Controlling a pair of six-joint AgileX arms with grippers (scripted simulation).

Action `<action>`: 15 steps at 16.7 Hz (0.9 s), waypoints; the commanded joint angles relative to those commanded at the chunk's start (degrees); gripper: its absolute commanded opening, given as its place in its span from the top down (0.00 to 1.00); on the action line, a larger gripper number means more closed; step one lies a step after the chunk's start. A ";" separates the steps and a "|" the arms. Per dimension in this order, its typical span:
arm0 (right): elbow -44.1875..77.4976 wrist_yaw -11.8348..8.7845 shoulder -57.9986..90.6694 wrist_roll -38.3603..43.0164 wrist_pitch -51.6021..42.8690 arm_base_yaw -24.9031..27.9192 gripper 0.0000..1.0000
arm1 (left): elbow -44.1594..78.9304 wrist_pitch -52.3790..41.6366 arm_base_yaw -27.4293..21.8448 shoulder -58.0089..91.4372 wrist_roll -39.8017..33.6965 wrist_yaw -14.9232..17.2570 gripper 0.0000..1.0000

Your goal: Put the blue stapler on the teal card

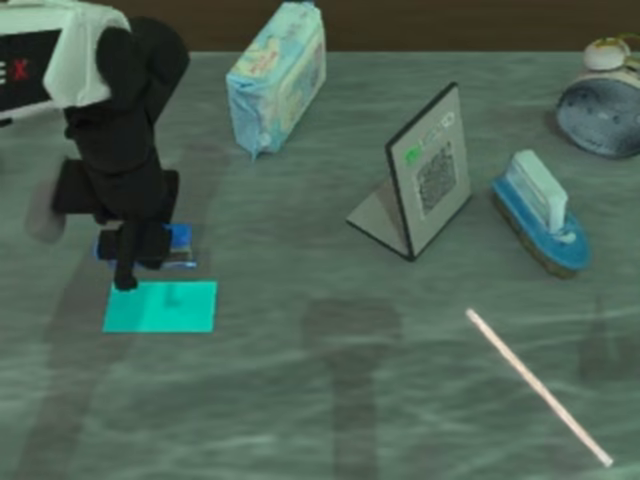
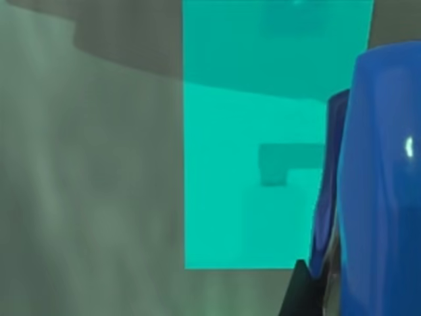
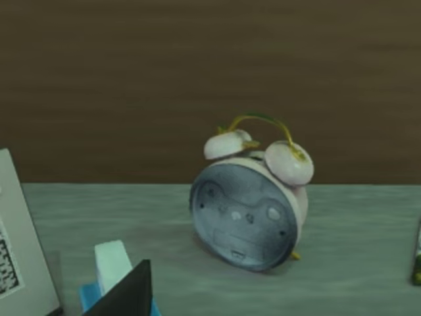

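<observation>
The glossy bright-blue stapler, gripped in the left pincer, hung just beside the flat teal card on the grey surface, so placement remained; the right arm was out of sight.

The blue stapler is showing as a small glossy bright-blue piece with a grey underside, mostly hidden under the arm at the table's left side. It is sitting just beyond the far edge of the teal card (whether it is touching the table cannot be told). The card is lying flat on the table, a plain thin turquoise rectangle, with shadow falling across part of it.
</observation>
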 joint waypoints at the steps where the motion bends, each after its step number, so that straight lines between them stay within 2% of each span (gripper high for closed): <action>1: 0.00 0.00 0.00 0.00 0.00 0.00 0.00 | -1.80 2.78 0.12 0.84 0.12 0.00 1.00; 4: 0.00 0.00 0.00 0.00 0.00 0.00 0.00 | -5.70 7.88 0.38 2.72 0.52 0.04 1.00; 8: 0.00 0.00 0.00 0.00 0.00 0.00 0.00 | -6.15 8.39 0.41 2.96 0.60 0.05 1.00; 15: 0.00 0.00 0.00 0.00 0.00 0.00 0.00 | -6.15 8.39 0.41 2.96 0.60 0.05 0.47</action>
